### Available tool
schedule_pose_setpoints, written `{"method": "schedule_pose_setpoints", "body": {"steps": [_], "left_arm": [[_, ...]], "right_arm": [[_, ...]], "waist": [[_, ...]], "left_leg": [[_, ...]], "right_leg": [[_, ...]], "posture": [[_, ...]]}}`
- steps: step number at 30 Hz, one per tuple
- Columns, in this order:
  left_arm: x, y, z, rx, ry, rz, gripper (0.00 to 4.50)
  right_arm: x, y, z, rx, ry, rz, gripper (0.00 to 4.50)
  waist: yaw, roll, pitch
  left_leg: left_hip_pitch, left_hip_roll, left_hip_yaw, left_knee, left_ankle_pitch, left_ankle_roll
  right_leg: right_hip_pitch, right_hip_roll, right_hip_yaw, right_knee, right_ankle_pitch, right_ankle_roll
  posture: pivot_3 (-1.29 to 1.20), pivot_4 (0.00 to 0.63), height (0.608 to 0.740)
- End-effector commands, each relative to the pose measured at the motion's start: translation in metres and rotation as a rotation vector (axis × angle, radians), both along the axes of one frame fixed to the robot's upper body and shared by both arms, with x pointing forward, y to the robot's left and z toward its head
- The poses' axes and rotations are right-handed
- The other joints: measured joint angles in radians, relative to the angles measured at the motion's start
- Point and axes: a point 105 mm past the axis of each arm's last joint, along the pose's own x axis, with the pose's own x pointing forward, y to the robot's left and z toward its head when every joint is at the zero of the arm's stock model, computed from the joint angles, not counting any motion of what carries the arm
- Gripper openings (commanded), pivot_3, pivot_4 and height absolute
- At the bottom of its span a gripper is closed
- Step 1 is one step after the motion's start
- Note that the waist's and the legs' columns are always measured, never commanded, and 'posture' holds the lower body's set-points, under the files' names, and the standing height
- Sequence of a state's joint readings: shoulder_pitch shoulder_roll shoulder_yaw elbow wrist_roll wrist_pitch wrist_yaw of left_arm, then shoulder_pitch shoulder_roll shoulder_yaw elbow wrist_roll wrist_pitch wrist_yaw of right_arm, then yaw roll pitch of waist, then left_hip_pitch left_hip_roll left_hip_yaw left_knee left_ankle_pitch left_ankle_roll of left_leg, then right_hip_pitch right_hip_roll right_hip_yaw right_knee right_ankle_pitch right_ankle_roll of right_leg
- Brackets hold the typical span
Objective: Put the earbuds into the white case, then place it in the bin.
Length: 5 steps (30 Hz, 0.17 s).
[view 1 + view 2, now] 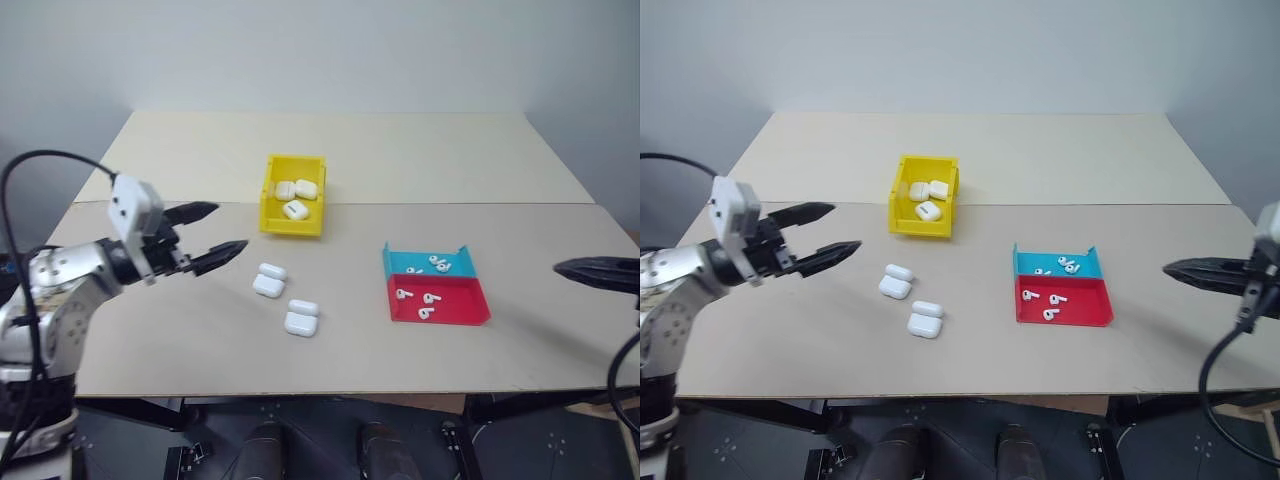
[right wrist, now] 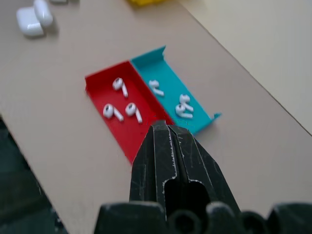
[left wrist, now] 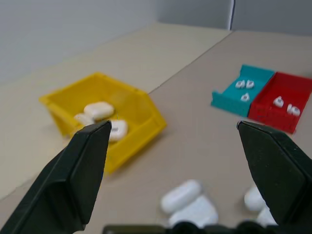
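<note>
Three white cases lie in the yellow bin [image 1: 291, 223] at the table's middle. Two more white cases [image 1: 269, 281] [image 1: 301, 319] lie open on the table in front of it, nearer me. Several earbuds [image 1: 421, 304] rest in a red tray, and more earbuds [image 1: 438, 265] in the blue tray behind it. My left gripper [image 1: 230, 227] hovers left of the loose cases, open and empty, pointing toward them. Its wrist view shows the bin [image 3: 139, 139] between the wide fingers [image 3: 80, 170]. At the far right my right gripper [image 1: 562, 268] is shut and empty, above and right of the trays [image 2: 163, 127].
The red tray [image 1: 462, 306] and blue tray [image 1: 398, 263] sit joined on the right half of the table. A seam crosses the tabletop under the bin. Black cables hang off both arms at the table's left and right edges.
</note>
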State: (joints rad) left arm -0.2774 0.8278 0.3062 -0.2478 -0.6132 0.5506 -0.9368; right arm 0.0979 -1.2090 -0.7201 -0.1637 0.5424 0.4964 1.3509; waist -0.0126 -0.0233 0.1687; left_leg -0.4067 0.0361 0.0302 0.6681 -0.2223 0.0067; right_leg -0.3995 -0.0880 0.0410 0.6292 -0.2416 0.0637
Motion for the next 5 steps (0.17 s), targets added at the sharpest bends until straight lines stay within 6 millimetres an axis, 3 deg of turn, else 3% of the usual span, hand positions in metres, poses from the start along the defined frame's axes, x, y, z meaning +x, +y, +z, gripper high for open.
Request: {"method": "schedule_pose_setpoints", "body": {"steps": [1, 5], "left_arm": [[-0.0142, 0.0062, 0.0107, 0.043, -0.029, -0.032, 4.49], [-0.0239, 0.0043, 0.0090, 0.053, -0.006, -0.063, 4.49]], "right_arm": [[-0.0038, -0.0057, 0.0115, -0.058, -0.042, 0.021, 0.00], [0.0003, -0.0062, 0.0079, -0.054, -0.043, 0.017, 0.00]], "waist": [[0.000, 0.000, 0.000], [0.000, 0.000, 0.000]], "left_leg": [[0.000, 0.000, 0.000, 0.000, 0.000, 0.000], [0.000, 0.000, 0.001, 0.000, 0.000, 0.000]], "right_leg": [[0.000, 0.000, 0.000, 0.000, 0.000, 0.000], [-0.001, 0.000, 0.001, 0.000, -0.003, -0.006]], "posture": [[0.00, 0.150, 0.740], [0.00, 0.150, 0.740]]}}
